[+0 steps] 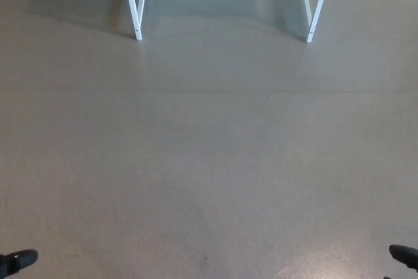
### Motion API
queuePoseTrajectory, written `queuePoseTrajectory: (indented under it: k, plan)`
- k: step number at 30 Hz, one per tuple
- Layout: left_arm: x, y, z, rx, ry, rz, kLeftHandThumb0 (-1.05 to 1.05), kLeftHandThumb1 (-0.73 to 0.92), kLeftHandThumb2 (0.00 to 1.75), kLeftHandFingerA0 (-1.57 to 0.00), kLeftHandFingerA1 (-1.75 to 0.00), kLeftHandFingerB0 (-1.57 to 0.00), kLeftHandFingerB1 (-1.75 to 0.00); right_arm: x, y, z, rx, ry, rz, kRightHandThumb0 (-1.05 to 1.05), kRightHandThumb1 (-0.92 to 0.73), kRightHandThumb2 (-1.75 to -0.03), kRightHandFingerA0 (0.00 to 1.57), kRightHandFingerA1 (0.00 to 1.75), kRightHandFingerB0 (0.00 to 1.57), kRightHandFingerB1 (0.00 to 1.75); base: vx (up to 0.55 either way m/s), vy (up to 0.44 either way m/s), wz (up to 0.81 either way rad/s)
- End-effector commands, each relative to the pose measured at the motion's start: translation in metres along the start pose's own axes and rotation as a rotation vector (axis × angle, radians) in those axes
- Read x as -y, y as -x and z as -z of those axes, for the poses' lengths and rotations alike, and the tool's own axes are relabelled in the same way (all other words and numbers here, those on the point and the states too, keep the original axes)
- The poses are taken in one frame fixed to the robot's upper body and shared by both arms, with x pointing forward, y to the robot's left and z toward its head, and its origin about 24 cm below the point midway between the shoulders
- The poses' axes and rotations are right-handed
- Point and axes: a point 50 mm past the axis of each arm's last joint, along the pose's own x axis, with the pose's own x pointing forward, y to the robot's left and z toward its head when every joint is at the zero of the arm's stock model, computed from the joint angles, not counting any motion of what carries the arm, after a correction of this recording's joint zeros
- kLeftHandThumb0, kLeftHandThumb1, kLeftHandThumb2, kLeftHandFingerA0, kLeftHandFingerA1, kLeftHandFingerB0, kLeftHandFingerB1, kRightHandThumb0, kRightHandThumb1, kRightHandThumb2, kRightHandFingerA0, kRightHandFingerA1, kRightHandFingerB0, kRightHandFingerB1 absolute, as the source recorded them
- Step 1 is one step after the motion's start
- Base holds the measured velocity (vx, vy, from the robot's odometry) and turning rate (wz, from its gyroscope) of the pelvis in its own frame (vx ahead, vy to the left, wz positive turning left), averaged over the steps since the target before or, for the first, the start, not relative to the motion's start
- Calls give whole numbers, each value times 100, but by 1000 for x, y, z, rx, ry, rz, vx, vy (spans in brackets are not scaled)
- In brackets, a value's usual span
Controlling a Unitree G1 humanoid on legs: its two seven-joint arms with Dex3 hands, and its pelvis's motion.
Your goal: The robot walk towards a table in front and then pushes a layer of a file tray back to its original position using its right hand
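While only the tips of the left hand (18,261) and right hand (403,255) show, grip unreadable, it should walk straight between the white table legs (138,4) across bare floor (209,155)

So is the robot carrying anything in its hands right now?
It cannot be told. Only a black tip of the left hand and of the right hand shows at the bottom corners; no carried object is visible.

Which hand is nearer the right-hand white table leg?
Right. The right hand sits at the bottom right corner, below that table leg; the left hand is at the bottom left corner.
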Motion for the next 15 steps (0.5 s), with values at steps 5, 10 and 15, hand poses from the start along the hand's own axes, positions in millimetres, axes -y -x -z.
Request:
queuePoseTrajectory:
  k: [5, 10, 15]
  plan:
    - [-8, 11, 7, -10, 57, 73, -26, 47, 61, -49, -45, -48, -43, 2, 10, 8, 25, -23, -29, -39, -48, -70, 50, 50, 39, 47, 0, 0, 0]
    - [-8, 16, 17, -33, 57, 65, -18, 48, 54, -55, -43, -52, -39, 1, 16, 20, 2, -26, -41, -37, -48, -69, 50, 51, 39, 47, 59, -13, 7]
    - [-8, 22, 29, -65, 46, 87, -22, 48, 54, -51, -42, -50, -39, 1, 25, 31, -26, -7, -47, -38, -47, -69, 51, 51, 40, 47, -82, 17, 9]
